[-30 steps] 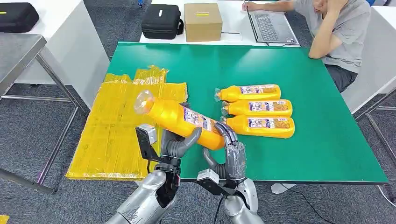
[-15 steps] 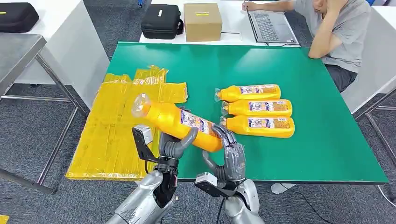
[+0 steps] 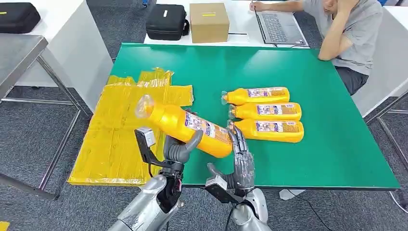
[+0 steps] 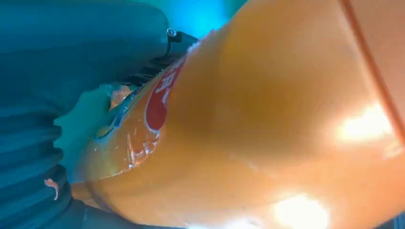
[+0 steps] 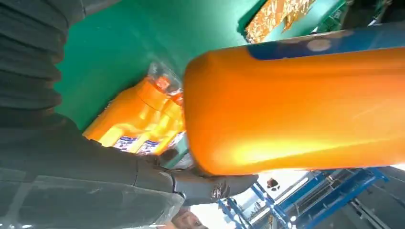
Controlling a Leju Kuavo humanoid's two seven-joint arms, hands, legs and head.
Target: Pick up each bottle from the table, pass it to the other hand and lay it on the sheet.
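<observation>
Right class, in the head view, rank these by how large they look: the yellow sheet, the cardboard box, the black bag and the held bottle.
1. yellow sheet
2. held bottle, though nearness to the camera enlarges it
3. cardboard box and black bag: too alike to rank

You see a shiny orange plastic bottle [image 3: 185, 126] with a clear wrapped cap and a paper-like label. The three bottles [image 3: 264, 110] on the table look just as glossy. The table top [image 3: 312, 72] is smooth, flat green and slightly shiny. The yellow sheet [image 3: 115, 134] looks like crinkly, shiny plastic. The box [image 3: 209, 21] is dull brown cardboard. The arms [image 3: 144, 211] are shiny silver metal.
</observation>
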